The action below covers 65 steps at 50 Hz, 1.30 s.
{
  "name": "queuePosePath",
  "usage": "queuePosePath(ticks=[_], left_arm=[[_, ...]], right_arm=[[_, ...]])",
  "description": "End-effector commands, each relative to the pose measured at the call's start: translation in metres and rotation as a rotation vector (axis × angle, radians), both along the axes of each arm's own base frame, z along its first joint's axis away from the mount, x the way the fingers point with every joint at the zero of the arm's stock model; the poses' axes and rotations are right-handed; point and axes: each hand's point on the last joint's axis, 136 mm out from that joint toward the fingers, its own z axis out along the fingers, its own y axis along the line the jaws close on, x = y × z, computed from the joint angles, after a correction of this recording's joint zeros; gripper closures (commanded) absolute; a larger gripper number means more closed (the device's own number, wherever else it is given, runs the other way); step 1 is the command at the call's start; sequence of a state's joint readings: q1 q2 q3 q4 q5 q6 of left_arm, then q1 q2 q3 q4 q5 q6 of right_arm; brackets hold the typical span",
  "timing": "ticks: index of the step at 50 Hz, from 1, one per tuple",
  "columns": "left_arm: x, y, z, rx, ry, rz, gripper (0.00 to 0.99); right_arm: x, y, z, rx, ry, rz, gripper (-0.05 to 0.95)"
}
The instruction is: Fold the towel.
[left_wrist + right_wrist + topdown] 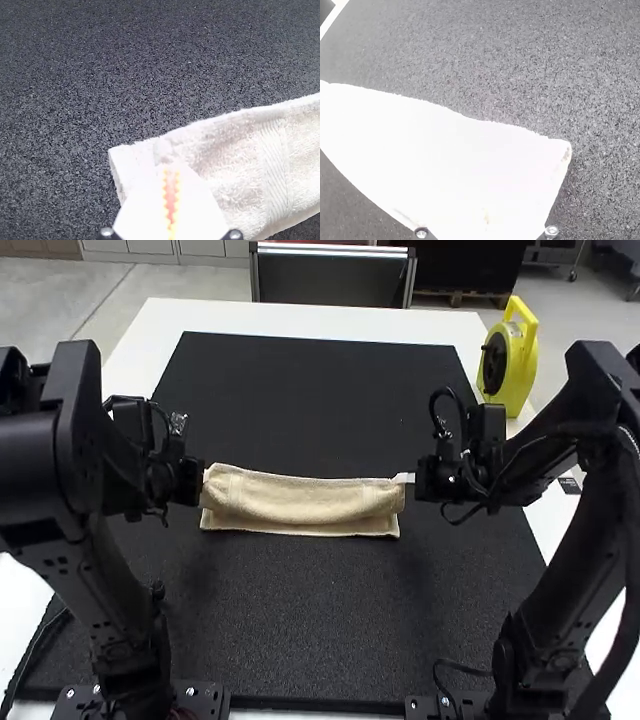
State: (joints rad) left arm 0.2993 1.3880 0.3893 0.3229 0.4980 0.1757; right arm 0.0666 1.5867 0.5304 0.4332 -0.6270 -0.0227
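1. One end of a pale, folded towel (pixel 300 498) is pinched by the left gripper (pixel 171 175), its white fingers drawn together over the cloth beside the corner.

2. At the opposite end, the right gripper (pixel 403 478) meets the matching corner, its fingers apparently closed on the cloth as well; glare in the right wrist view hides the exact grip.

3. Between the two grippers, the towel lies as a long, narrow strip in at least two layers. The upper layer bulges softly along its length, while a flat layer shows beneath it on the side nearer the arm bases. Near the left gripper, a woven band crosses the terry.

4. Under and around both grippers spreads a black mat (pixel 300 400), set on a white table (pixel 450 328). Beyond the right gripper, toward the table's far right corner, stands a yellow reel (pixel 522 365).

5. The step in hand appears to be a lengthwise fold, with both ends managed together. The next move likely calls for the grippers to bring the upper layer's edge level with the one below, lay it down evenly, then let go gently. Should one side lead or pull harder, the strip could skew or the lower layer drag.
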Motion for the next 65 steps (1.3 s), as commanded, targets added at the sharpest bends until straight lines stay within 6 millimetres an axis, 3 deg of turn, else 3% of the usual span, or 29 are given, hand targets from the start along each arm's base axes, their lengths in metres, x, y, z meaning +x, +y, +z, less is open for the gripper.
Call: queuePosePath(ticks=[1,54,60,65], left_arm=[[0.001,0.006,0.007,0.032,-0.039,0.008,0.970],[-0.004,0.019,-0.011,0.071,-0.032,0.051,0.970],[-0.005,0.019,-0.017,0.070,-0.017,0.050,0.957],[-0.006,0.019,-0.021,0.071,-0.007,0.046,0.872]], right_arm=[[0.004,-0.009,0.007,-0.018,-0.048,-0.022,0.92],[0.015,-0.011,-0.028,-0.032,-0.012,-0.040,0.91],[0.016,-0.011,-0.032,-0.034,-0.009,-0.040,0.81],[0.019,-0.013,-0.032,-0.046,-0.016,-0.052,0.68]])
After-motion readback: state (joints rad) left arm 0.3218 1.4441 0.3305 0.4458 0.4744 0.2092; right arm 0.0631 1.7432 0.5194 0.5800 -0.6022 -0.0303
